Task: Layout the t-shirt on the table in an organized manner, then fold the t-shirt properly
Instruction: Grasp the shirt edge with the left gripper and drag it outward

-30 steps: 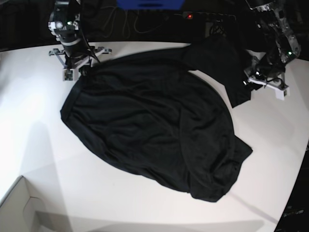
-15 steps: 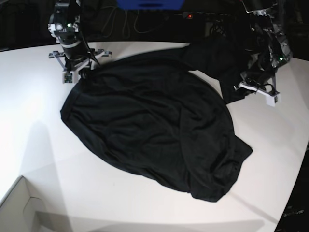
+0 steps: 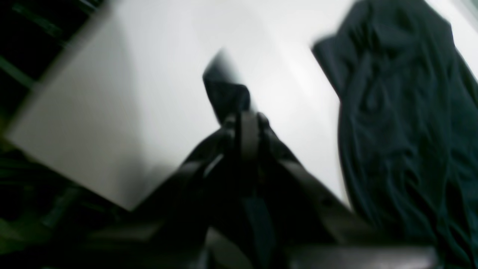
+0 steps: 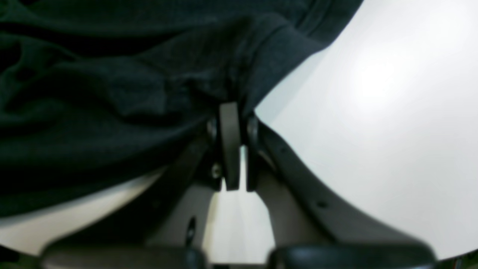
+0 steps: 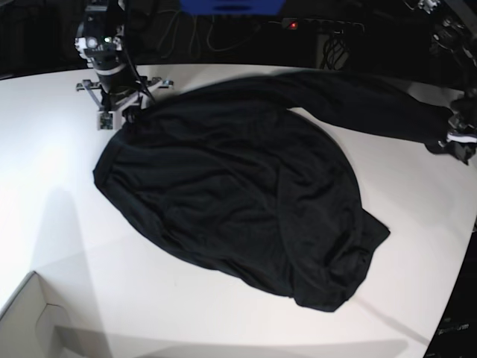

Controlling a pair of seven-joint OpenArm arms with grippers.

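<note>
Both sets of fingers pinch the t-shirt [image 5: 238, 194], its stretched top edge running across the table [image 5: 59, 224].

High base view; two close wrist views

Take the pale box corner [image 5: 30, 321] at the bottom left of your base view as the landmark: it is a white, open-topped corner with a notched inner wall, cut off by the frame edge. Far from it, along the top edge and well to its right, you see a blue panel [image 5: 231, 6] against the dark background. Just right of that panel glows a small red light [image 5: 294, 25], with thin cables [image 5: 186, 33] trailing in the darkness below the panel's left end.
</note>
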